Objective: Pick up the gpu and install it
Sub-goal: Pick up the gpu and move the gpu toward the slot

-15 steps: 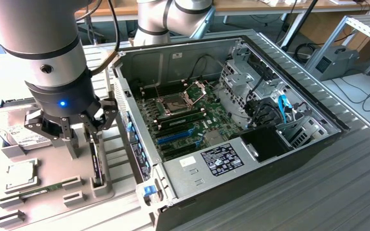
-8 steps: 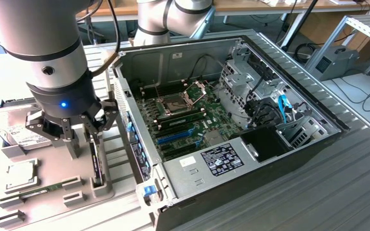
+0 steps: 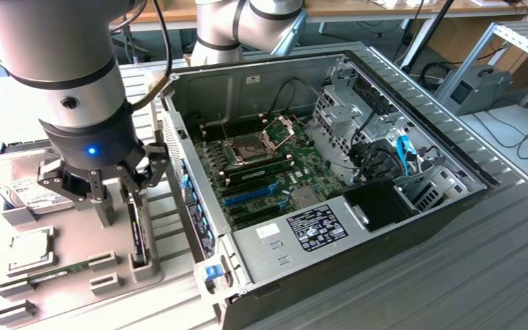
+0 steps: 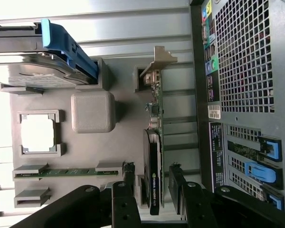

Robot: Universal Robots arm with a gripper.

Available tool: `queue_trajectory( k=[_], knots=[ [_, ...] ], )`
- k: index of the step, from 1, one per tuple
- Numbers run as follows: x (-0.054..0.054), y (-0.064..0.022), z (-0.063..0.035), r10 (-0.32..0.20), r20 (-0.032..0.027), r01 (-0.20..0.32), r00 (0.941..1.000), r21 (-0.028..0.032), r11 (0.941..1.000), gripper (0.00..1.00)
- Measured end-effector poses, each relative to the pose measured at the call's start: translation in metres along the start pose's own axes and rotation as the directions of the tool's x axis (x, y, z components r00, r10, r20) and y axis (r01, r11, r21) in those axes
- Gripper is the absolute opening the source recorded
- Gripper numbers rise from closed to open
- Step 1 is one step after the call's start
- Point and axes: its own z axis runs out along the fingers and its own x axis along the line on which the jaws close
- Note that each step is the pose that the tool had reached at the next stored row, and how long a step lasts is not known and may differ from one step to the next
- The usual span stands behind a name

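The gpu [image 3: 135,234] is a thin black card standing on edge in a slot of the grey holder plate [image 3: 80,234], at the exterior view's left of the open computer case [image 3: 337,172]. In the wrist view the gpu [image 4: 154,156] is seen edge-on, with its green board, black fan shroud and silver bracket [image 4: 156,57] at the far end. My gripper [image 3: 119,199] hangs just above the card and is open. Its black fingers [image 4: 126,199] straddle the fan end of the card with a gap on each side, and my gripper [image 4: 154,202] holds nothing.
The holder plate also carries a silver hard drive [image 3: 35,192] in a blue caddy [image 4: 61,47], a CPU [image 3: 30,251] and a green RAM stick [image 4: 61,172]. The case's motherboard [image 3: 264,165] shows blue slots [image 3: 245,196]. The case's perforated rear panel [image 4: 242,71] stands close beside the card.
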Motion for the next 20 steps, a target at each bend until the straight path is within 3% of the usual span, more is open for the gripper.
queue_trajectory(
  k=[20],
  knots=[
    [-0.0002, 0.0001, 0.0088, 0.000, 0.0001, 0.000, 1.0000, 0.0007, 1.0000, 0.42]
  ],
)
